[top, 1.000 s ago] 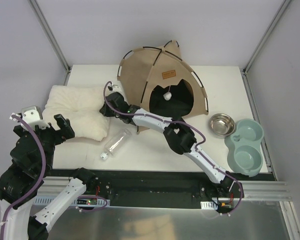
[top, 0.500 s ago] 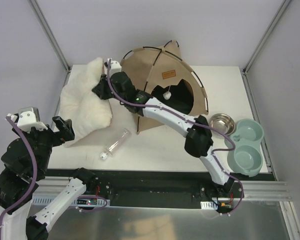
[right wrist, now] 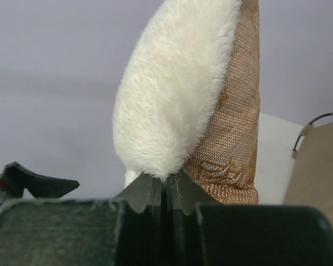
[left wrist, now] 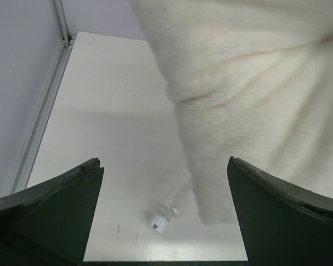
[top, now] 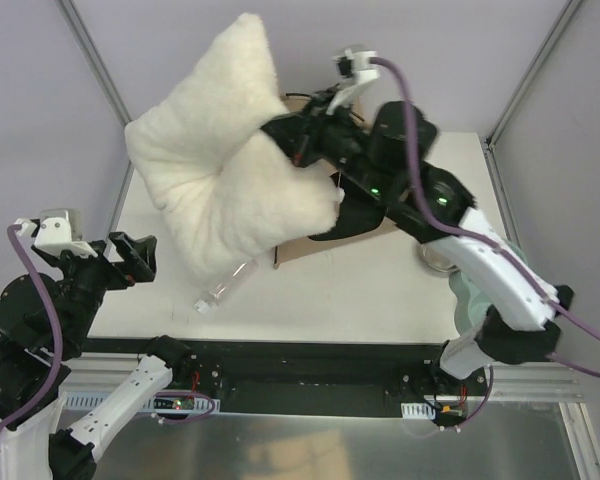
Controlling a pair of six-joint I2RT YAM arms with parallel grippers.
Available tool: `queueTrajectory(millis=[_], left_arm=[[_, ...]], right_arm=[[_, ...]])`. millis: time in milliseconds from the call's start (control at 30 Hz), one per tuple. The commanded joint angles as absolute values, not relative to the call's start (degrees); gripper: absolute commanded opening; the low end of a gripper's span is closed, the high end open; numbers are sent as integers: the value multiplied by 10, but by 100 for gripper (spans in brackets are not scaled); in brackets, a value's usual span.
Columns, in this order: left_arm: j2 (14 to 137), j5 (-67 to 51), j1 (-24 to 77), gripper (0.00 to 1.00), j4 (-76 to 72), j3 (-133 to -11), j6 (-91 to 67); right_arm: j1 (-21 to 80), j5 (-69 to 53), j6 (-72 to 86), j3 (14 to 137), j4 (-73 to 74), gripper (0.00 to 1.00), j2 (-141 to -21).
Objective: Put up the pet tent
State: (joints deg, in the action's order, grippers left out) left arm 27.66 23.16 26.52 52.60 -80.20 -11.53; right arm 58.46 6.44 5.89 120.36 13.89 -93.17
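Top external view is showing the right gripper [right wrist: 166, 186] clenching the middle of one edge of the cream pillow [top: 220, 190] and holding it high above the table [top: 380, 290], with the rest of the cushion hanging down in a broad sheet. In the right wrist view the jaws are pinching only a thin fold where the fluffy face meets the woven tan backing. The left gripper [left wrist: 164, 163] is hovering released at the near left, jaws spread, gripping nothing.

The pet tent [top: 298, 246] is standing at the far middle of the table, mostly hidden behind the pillow and the right arm; only a tan strip of its front and part of its dark doorway are showing.

Judging from this, the risks are these: the small pinch may be letting the heavy cushion slip out, and the dangling bulk may be brushing the light tent and tipping it, or sweeping the clear bottle [left wrist: 165, 214] lying on its side below it. The pillow is also looking wide for the doorway, so it may be snagging on the way in.

Containers: the bottle is looking empty. The steel bowl [top: 430, 262] and the teal double feeder [top: 464, 302] are peeking out behind the right arm, and their contents cannot be told
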Motion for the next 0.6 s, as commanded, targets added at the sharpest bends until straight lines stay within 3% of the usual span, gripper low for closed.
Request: queueTrajectory(millis=[0, 233, 567], left_arm=[[319, 176, 262, 97, 491, -790, -130], [389, 56, 261, 95, 409, -733, -142], [504, -44, 261, 94, 190, -625, -168]], right_arm=[[588, 146, 22, 1180, 198, 0, -804], [588, 256, 18, 1104, 301, 0, -658], [587, 430, -13, 1006, 393, 0, -571]])
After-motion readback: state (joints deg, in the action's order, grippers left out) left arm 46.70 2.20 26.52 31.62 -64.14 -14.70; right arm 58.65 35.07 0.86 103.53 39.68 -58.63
